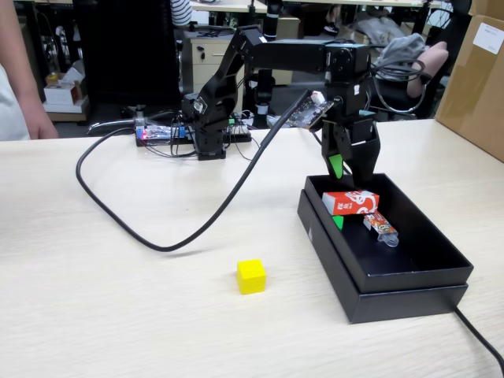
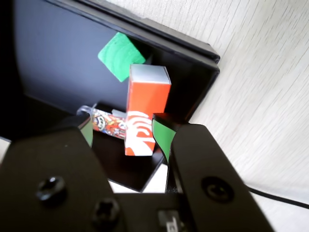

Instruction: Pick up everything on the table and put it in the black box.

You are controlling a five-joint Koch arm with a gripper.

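Wrist view shows the gripper [image 2: 123,133] jaws spread, empty, above the black box [image 2: 58,67] holding red carton [image 2: 145,104] and green cube [image 2: 120,55]; yellow cube [image 1: 251,276] sits on the tabletop [image 1: 118,299] at the box's nine o'clock.

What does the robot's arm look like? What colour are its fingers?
The robot arm is all black, built from boxy joined segments on a black base. Its gripper has two black plastic fingers lined with bright green pads, and round screw heads show near them. A thick black cable loops across the pale wood-grain table.
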